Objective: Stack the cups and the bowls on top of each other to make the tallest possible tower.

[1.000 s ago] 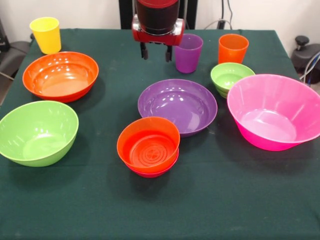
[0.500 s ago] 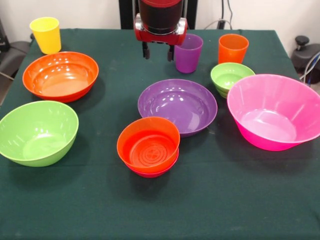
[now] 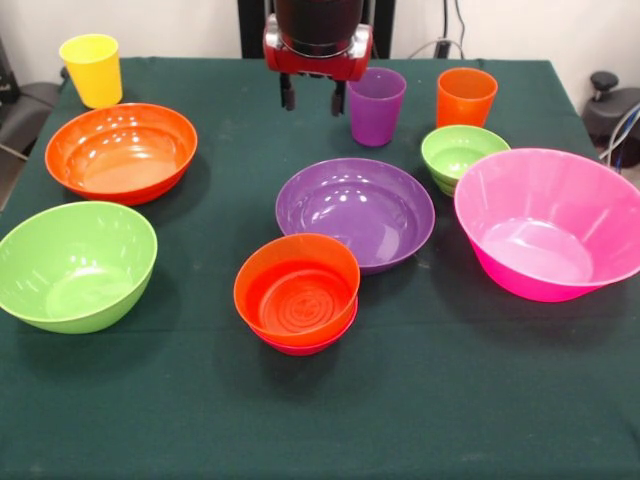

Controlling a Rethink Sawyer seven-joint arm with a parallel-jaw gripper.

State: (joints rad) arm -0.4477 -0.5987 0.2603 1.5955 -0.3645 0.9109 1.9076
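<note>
Nearest the lower edge, just left of centre, stands the tower (image 3: 297, 293): a small orange bowl (image 3: 297, 285) nested in a small red-magenta bowl (image 3: 318, 342) whose rim shows only as a thin crescent beneath. These look like thin, glossy, rigid plastic, so I judge them light and slick; a pinch on the rim wall, one finger inside and one outside, seems the surest hold, since the curved sides offer nothing flat. At lower left sits the large lime green bowl (image 3: 75, 265), and at the right edge the huge pink bowl (image 3: 552, 222), both too wide to span, so again the rim is the place. In the middle of the frame lies the purple bowl (image 3: 355, 212), shallow and open. Behind it to the right is the small green bowl (image 3: 463, 155), and at the left the large orange bowl (image 3: 121, 152). Further back stand the cups: the purple cup (image 3: 375, 106) at upper centre, the orange cup (image 3: 466, 97) to its right, the yellow cup (image 3: 92, 69) at upper left. They are narrow and tapered, likely to slip upward in a squeeze; gripping the wall near the lip should serve. The gripper (image 3: 312, 98) hangs at top centre just left of the purple cup, fingers spread apart, holding and touching nothing.
</note>
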